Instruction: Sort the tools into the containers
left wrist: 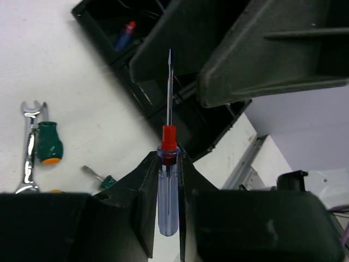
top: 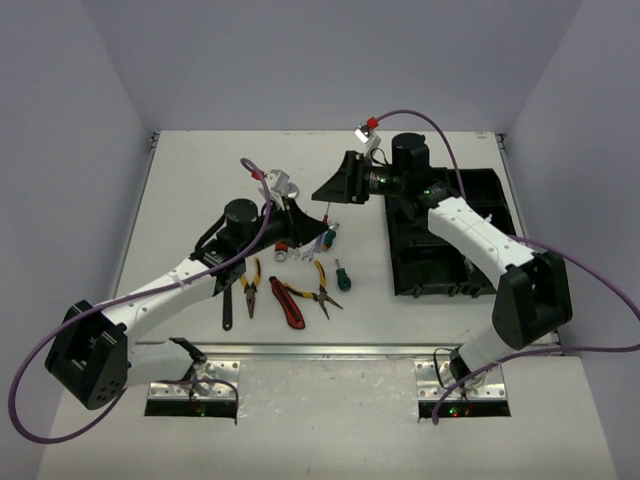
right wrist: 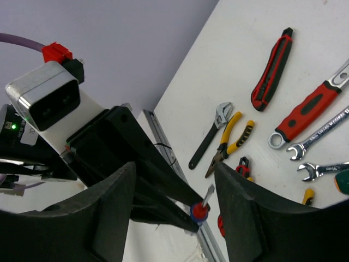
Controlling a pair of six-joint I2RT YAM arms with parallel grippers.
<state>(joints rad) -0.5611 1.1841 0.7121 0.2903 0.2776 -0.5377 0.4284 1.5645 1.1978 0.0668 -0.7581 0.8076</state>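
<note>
My left gripper (left wrist: 168,157) is shut on a clear blue screwdriver (left wrist: 167,202) with a red collar, gripped by the handle. Its thin shaft points away from me into the gap of the right gripper (right wrist: 180,218). That gripper is open, with one finger (right wrist: 109,218) on each side of the shaft tip and neither touching it. From above, both grippers meet over the middle of the table, left (top: 300,218) and right (top: 335,190). The black organiser tray (top: 498,200) lies to the right, and one blue-and-red screwdriver (left wrist: 124,35) shows in a compartment.
Loose tools lie on the table below the grippers: yellow pliers (top: 250,285), a second yellow pair (top: 320,290), a red utility knife (top: 286,303), a green stubby screwdriver (top: 342,275), a black adjustable wrench (right wrist: 210,136), a red-handled wrench (right wrist: 305,114) and silver wrenches (right wrist: 322,131).
</note>
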